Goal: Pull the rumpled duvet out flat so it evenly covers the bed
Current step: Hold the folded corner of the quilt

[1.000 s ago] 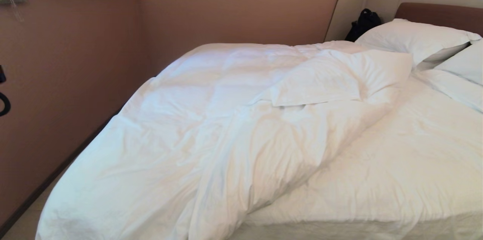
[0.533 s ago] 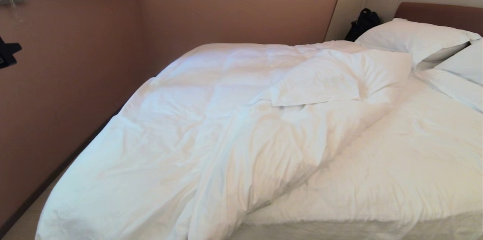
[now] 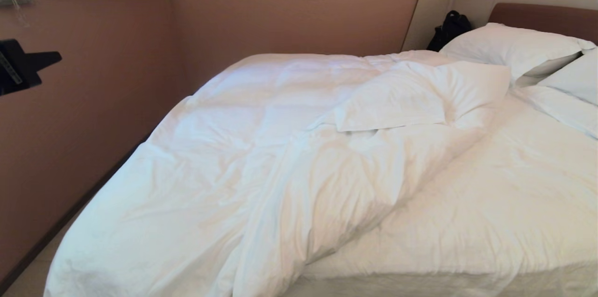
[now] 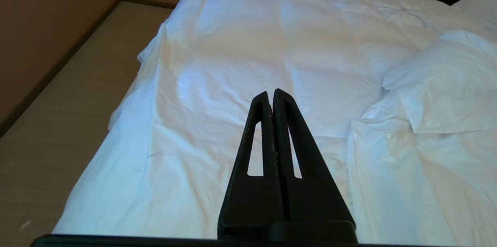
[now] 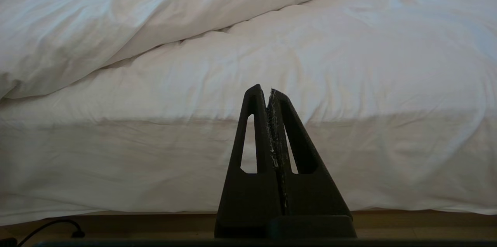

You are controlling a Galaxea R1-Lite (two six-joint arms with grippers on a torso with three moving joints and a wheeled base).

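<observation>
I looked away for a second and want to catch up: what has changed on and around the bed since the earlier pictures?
The left tool has risen and pushed further into the head view at its left edge, shut and empty. The duvet, bed and pillows lie as before.

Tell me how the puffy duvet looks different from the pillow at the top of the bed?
The duvet is big and rumpled, bunched toward one side with a corner folded back; the pillow is far smaller, smooth and plump. The duvet sprawls down the bed, leaving its other side bare, while the pillow sits by the brown headboard. Both are white and soft-looking.
</observation>
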